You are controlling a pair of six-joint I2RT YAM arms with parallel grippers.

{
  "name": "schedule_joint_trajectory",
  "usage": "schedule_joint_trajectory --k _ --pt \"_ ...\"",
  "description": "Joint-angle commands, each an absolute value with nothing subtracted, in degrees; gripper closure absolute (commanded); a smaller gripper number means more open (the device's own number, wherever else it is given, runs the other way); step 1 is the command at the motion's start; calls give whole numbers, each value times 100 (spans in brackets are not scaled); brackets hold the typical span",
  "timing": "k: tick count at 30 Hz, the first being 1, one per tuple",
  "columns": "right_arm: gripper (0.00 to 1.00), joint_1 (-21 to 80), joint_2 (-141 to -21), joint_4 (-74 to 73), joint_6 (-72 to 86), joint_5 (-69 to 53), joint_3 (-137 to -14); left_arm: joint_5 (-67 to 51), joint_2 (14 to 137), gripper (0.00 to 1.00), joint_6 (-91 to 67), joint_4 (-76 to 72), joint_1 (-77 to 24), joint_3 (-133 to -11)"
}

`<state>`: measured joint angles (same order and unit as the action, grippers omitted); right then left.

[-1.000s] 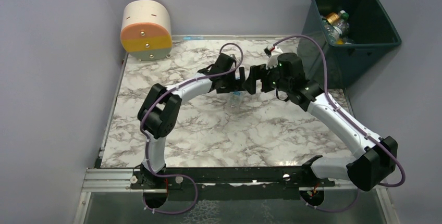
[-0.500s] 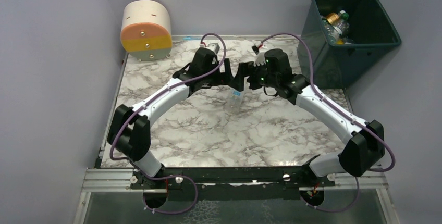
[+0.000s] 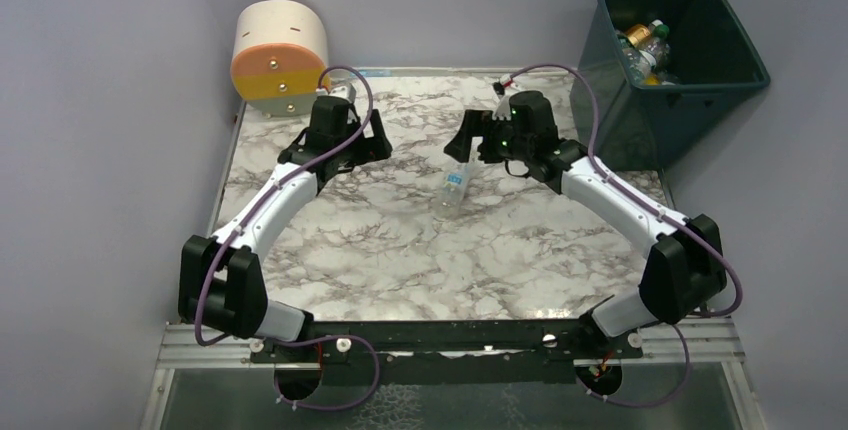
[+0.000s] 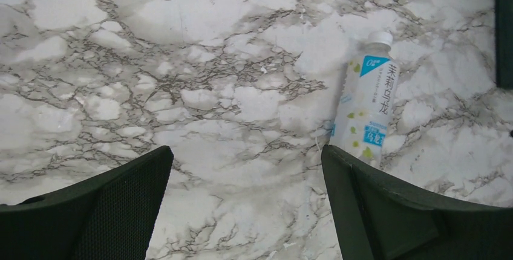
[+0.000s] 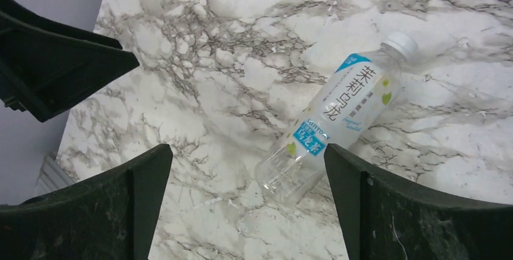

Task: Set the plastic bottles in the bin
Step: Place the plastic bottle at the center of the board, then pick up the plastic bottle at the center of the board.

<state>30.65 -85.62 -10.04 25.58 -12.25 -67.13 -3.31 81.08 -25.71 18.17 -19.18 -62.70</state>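
One clear plastic bottle (image 3: 453, 190) with a white cap and a white-and-blue label lies on its side on the marble table (image 3: 400, 250). It shows in the left wrist view (image 4: 367, 112) and the right wrist view (image 5: 336, 115). My left gripper (image 3: 378, 140) (image 4: 246, 151) is open and empty, well left of the bottle. My right gripper (image 3: 465, 142) (image 5: 248, 148) is open above the table, just behind the bottle's cap end, nothing between its fingers. The dark teal bin (image 3: 745, 60) stands at the far right, and other plastic bottles (image 3: 645, 45) lie inside it.
A round cream, orange and yellow drum (image 3: 281, 57) stands at the table's back left corner, close behind the left wrist. The left gripper's finger (image 5: 54, 66) shows at the upper left of the right wrist view. Grey walls close in the table.
Both grippers have drawn apart from over the bottle: the left arm swung far left toward the drum, the right pulled slightly back. The bottle lies almost where it was.
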Motion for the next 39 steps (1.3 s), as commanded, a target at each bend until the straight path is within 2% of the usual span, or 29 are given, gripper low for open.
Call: schedule_joint_trajectory --k 1,12,21,28,39 --pt "1 3059 -8001 -943 2488 -1046 -6849 -539 8058 1 -2454 1799 -1792 -6072" --pt "1 3057 -8854 -1890 2306 -345 -7431 -460 7416 1 -2369 1817 -1758 -6344" --pt "1 3056 -9754 -1661 2421 -249 -7398 -522 6637 1 -2260 1956 -1757 -6677" --pt "1 3056 -10559 -1713 2484 -316 -7636 -517 6457 1 -2200 2107 -1758 -6737" --pt "0 3054 -11176 -1626 2425 -461 -7737 -509 6471 1 -2153 2157 -1753 -6642"
